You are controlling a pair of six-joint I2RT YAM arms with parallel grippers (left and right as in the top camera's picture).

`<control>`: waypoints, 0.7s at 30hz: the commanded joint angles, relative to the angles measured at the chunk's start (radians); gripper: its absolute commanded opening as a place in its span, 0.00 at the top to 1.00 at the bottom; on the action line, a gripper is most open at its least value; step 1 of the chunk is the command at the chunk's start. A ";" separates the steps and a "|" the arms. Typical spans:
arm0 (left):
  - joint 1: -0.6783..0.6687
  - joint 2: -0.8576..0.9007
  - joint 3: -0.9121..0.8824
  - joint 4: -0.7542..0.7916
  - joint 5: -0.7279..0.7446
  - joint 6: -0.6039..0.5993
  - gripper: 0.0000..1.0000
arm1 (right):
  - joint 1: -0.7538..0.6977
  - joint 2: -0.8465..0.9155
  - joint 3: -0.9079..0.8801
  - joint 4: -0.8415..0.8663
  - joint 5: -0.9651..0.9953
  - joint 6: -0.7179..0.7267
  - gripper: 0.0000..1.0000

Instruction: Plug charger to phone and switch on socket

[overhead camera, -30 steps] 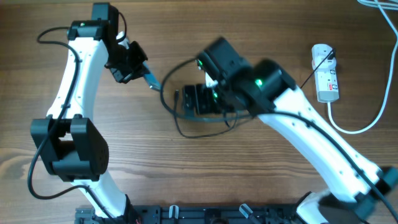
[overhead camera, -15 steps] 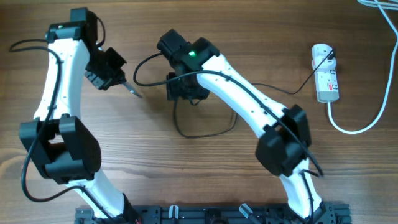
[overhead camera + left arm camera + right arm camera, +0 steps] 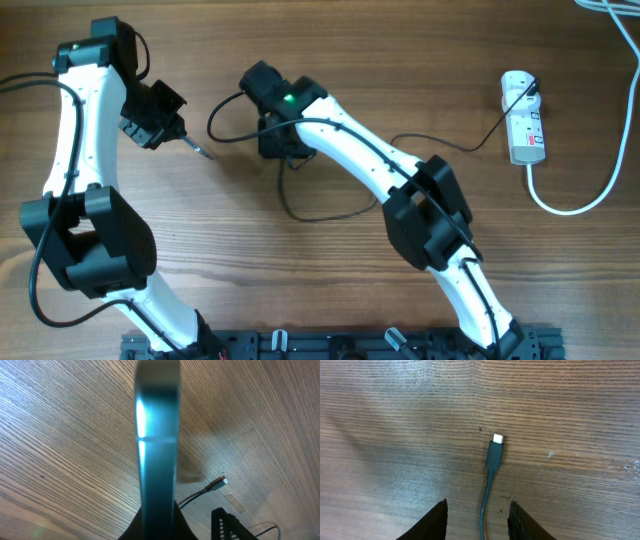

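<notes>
Both arms have swung left across the desk (image 3: 330,300) since a second ago, and the right gripper (image 3: 477,506) has narrowed over the charger (image 3: 494,457).
Its fingers stand apart on either side of the cable, just behind the metal-tipped connector (image 3: 498,439), which lies flat on the desk. Closing that far back may let the tip droop or twist and miss the port. The left gripper (image 3: 168,130) is clamped on the phone (image 3: 157,460), held edge-on and apart from the connector. The socket (image 3: 525,120) lies far right.

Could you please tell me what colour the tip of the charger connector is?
The connector tip is silvery white; the right wrist view shows it best.
</notes>
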 commanded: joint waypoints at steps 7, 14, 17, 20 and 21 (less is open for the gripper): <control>0.003 -0.027 -0.001 -0.008 -0.006 -0.010 0.96 | 0.031 0.086 0.019 0.025 0.118 0.069 0.59; 0.003 -0.027 -0.001 -0.008 -0.007 -0.010 0.96 | 0.033 0.108 0.019 0.031 0.119 0.070 0.66; 0.003 -0.027 -0.001 -0.008 -0.007 -0.010 0.96 | 0.032 0.109 0.019 0.023 0.135 0.069 0.73; 0.003 -0.027 -0.001 -0.008 -0.006 -0.010 0.96 | 0.032 0.113 0.019 -0.003 0.164 0.065 0.79; 0.003 -0.027 -0.001 -0.008 -0.006 -0.010 0.96 | 0.032 0.114 0.019 -0.016 0.167 0.063 0.80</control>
